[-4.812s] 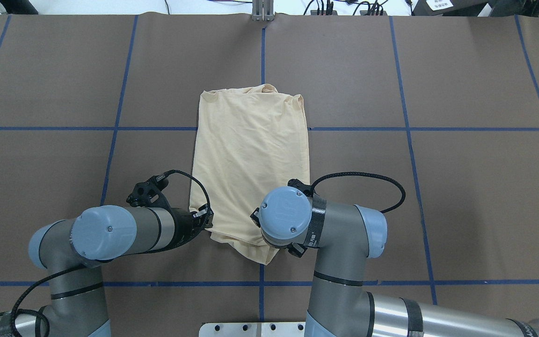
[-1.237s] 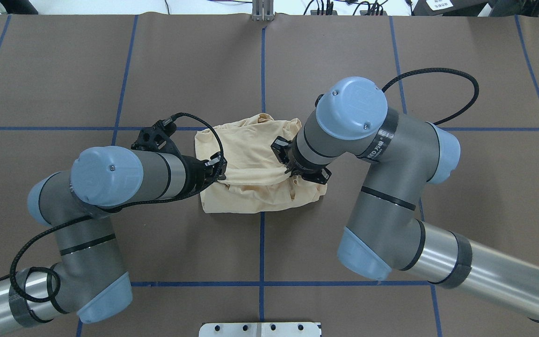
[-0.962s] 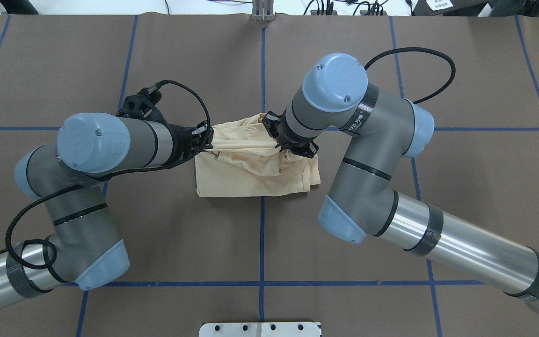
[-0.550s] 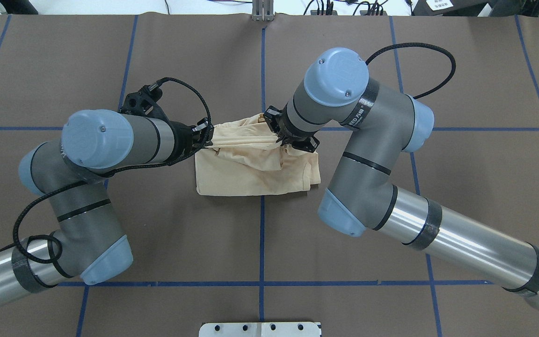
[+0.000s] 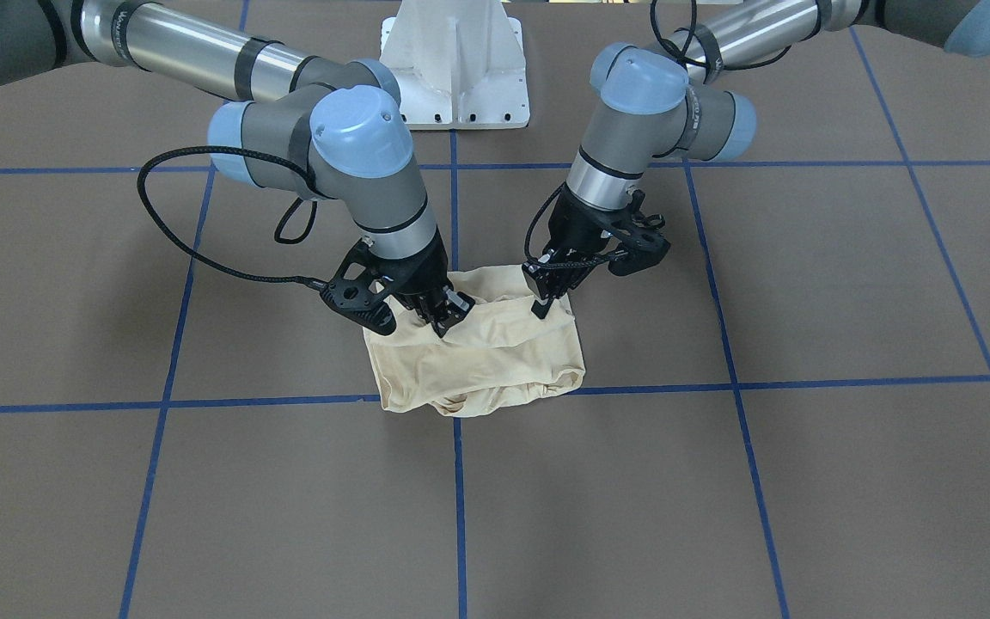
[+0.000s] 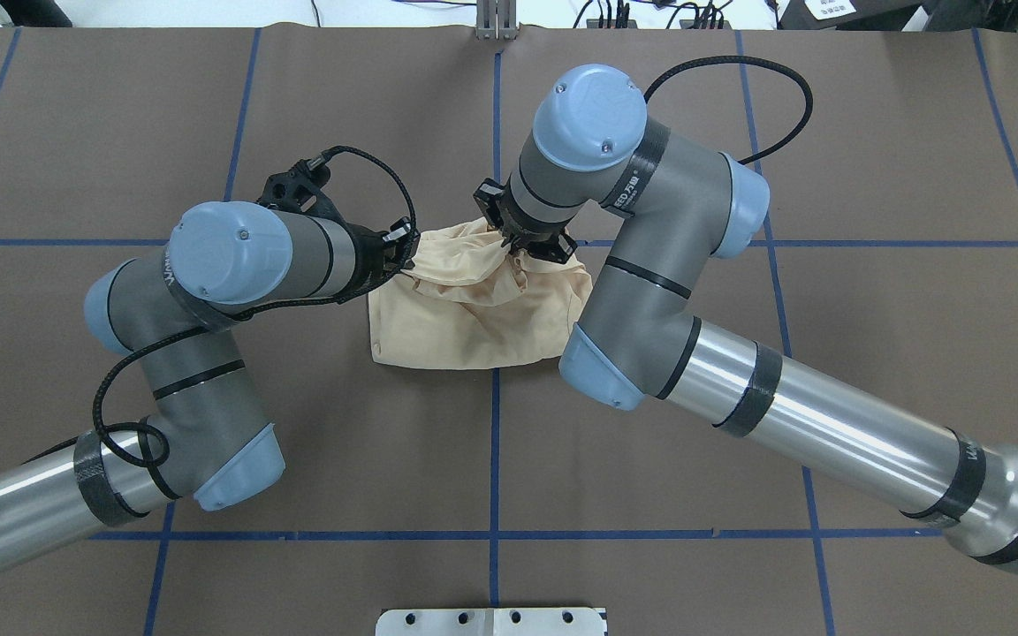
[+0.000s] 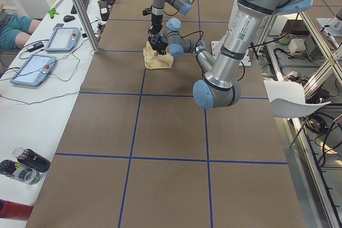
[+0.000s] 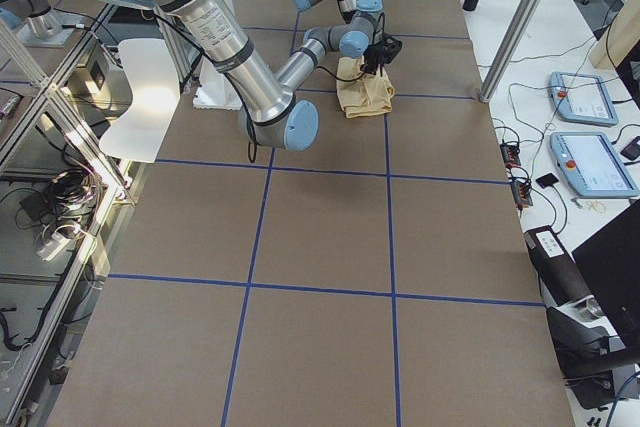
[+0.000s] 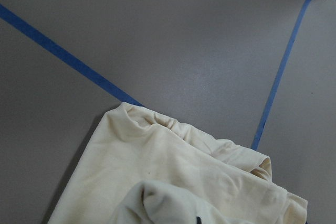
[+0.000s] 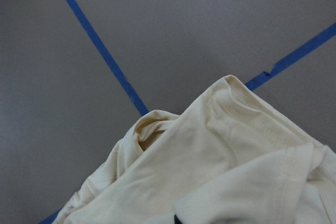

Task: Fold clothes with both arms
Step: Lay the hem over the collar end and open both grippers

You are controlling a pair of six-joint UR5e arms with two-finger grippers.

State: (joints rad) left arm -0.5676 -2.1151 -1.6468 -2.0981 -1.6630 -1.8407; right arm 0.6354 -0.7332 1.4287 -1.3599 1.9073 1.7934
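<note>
— Brown paper covers the table (image 6: 827, 132), marked off by blue tape lines (image 6: 871, 243). What reaches over it?
— Two grey arms. The right arm (image 6: 827, 424) and the left arm (image 6: 200, 389) come in from opposite sides and bend toward the middle.
— And the cloth?
— The cream T-shirt (image 6: 465, 327) lies between them as a rumpled folded bundle, across the centre tape line and over a crossing, with its far edge gathered up.
— The tools?
— The right gripper (image 5: 443, 316) is clamped on a raised fold at one far corner. The left gripper (image 5: 544, 303) pinches the other.
</note>
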